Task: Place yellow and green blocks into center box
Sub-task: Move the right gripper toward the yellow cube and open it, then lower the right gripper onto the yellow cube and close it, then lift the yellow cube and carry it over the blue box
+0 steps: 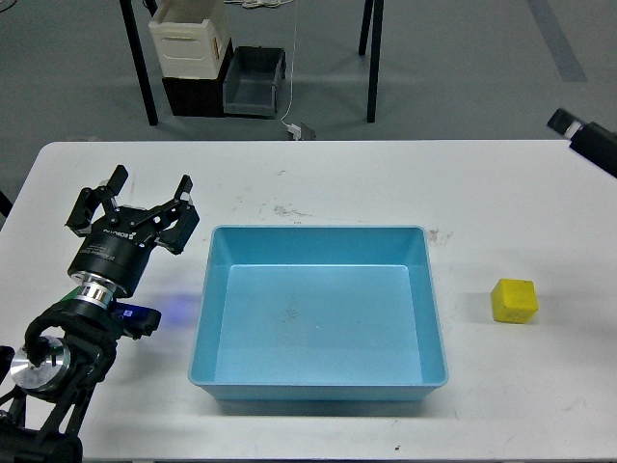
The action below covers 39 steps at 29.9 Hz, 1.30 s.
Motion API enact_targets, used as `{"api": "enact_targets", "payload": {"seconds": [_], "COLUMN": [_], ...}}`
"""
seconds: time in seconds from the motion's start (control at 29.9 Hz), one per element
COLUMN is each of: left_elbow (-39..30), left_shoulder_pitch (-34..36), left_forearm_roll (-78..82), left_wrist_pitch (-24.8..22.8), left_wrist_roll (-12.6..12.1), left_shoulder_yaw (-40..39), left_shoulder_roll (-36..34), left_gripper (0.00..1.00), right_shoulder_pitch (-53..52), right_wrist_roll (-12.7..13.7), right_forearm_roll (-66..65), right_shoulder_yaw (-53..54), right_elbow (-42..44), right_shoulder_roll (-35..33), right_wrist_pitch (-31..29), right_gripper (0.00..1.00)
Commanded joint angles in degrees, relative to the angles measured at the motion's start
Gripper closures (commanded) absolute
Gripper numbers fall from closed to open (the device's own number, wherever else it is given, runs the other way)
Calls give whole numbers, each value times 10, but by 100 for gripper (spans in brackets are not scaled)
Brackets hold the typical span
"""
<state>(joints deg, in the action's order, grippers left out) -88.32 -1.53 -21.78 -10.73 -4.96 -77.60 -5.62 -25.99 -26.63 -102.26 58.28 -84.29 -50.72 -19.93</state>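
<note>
- Yellow block (pixel 514 300) sits alone on the white table (pixel 386 183) at the right of the frame, well apart from the blue tray (pixel 318 386) and clear of its right wall.
- You can expect it to be light and rigid, a plain cube with flat faces; judge it unlikely to crush or deform.
- Take it across two opposite side faces, fingers coming from above; it lies a little turned relative to the tray's edges, so you would square the wrist to it first.
- The smooth faces may be slick, so a centred pinch looks safer than an edge grip.
- The tray occupies the middle of the frame and is empty, its low sloping walls leaving easy room for a drop.
- The left gripper (pixel 144 205) hovers at the middle left with its fingers spread apart, holding nothing.
- You cannot see the green block anywhere; it may be hidden under the left arm or outside the frame.
- At the upper right edge only a dark stub (pixel 583 135) of the right arm shows, cut off; its fingertip end is in view.
</note>
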Motion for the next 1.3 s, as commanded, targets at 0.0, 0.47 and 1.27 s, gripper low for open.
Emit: {"api": "enact_targets", "payload": {"seconds": [0.0, 0.47, 1.27], "left_elbow": [0, 0, 4], "left_shoulder_pitch": [-5, -7, -8], "left_forearm_roll": [0, 0, -1], "left_wrist_pitch": [0, 2, 2], "left_wrist_roll": [0, 8, 29], "left_shoulder_yaw": [-2, -3, -4], "left_shoulder_roll": [1, 1, 1], "left_gripper": [0, 0, 0], "right_shoulder_pitch": [-147, -433, -405], "right_wrist_roll": [-14, -14, -14], "right_forearm_roll": [-82, -227, -227], "right_shoulder_yaw": [-213, -630, -685], "right_elbow": [6, 11, 149], "right_shoulder_roll": [-85, -17, 113], "right_wrist_pitch": [-6, -5, -3], "right_gripper": [0, 1, 4]}}
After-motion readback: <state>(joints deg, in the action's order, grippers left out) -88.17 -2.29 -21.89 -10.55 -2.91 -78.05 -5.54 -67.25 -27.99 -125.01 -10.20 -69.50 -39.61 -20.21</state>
